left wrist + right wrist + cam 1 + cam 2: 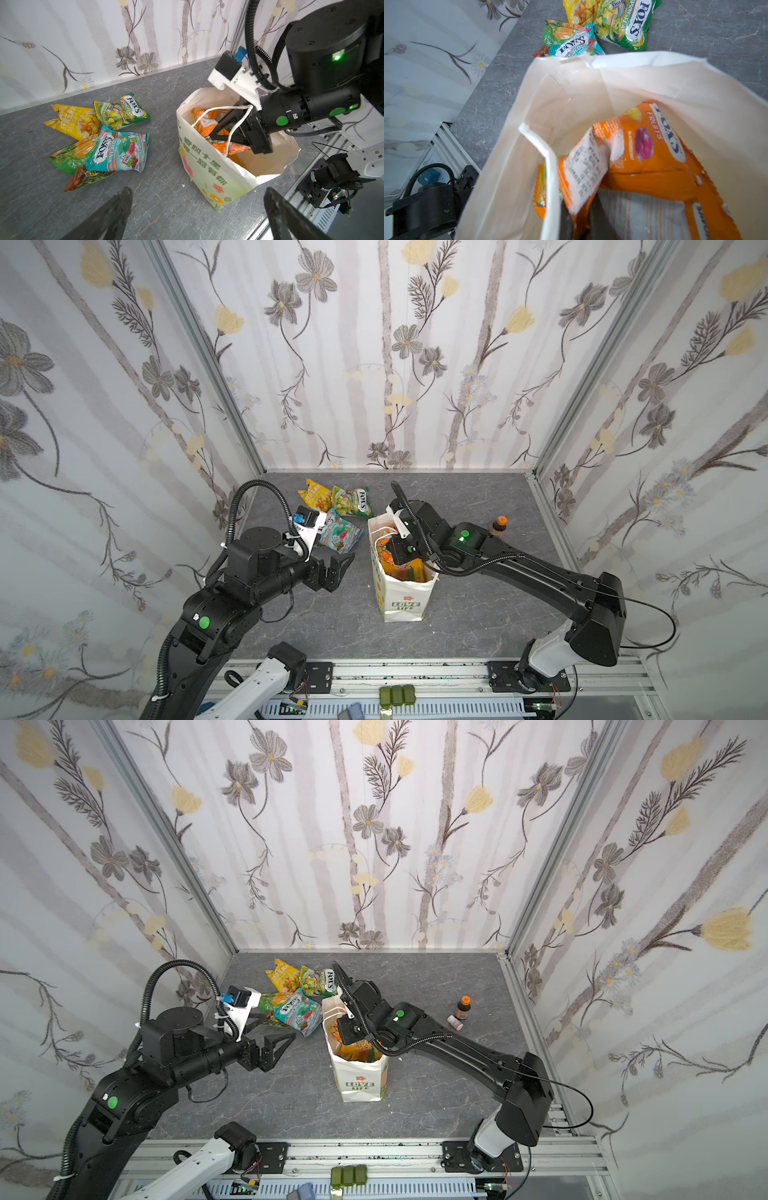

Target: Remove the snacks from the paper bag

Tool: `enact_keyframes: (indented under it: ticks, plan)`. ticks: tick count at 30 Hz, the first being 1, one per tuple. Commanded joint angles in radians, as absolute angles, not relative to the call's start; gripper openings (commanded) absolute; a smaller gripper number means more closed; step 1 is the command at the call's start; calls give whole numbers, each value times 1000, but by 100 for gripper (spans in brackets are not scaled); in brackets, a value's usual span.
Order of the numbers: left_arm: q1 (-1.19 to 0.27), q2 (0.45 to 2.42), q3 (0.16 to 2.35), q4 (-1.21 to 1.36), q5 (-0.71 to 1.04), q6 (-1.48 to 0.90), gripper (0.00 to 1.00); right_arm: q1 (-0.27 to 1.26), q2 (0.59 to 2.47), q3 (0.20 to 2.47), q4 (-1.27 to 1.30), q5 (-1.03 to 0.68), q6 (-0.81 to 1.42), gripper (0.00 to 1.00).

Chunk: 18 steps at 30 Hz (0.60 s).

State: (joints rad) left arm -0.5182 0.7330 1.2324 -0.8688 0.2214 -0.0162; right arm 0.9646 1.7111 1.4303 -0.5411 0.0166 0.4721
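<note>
Left wrist view: a string handle (234, 118) is draping over the right gripper (214, 136), which is pinching a crinkly orange packet (204, 124) in the paper bag (207, 172); left gripper (198, 193) is gaping wide.

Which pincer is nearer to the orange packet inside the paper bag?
Right. The right pincer is inside the paper bag, shut on the orange packet; the left pincer hangs open outside, left of the bag.
</note>
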Motion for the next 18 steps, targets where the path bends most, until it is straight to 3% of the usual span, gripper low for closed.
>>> enact_keyframes:
  ticks: [1,18]
  plan:
    - [-519,729,1233,-842,225,-23,100,963,1687,1444,-493,45,488,0]
    - [-518,706,1231,-790,257,-86,100,962,1545,1450,-460,72,514,1]
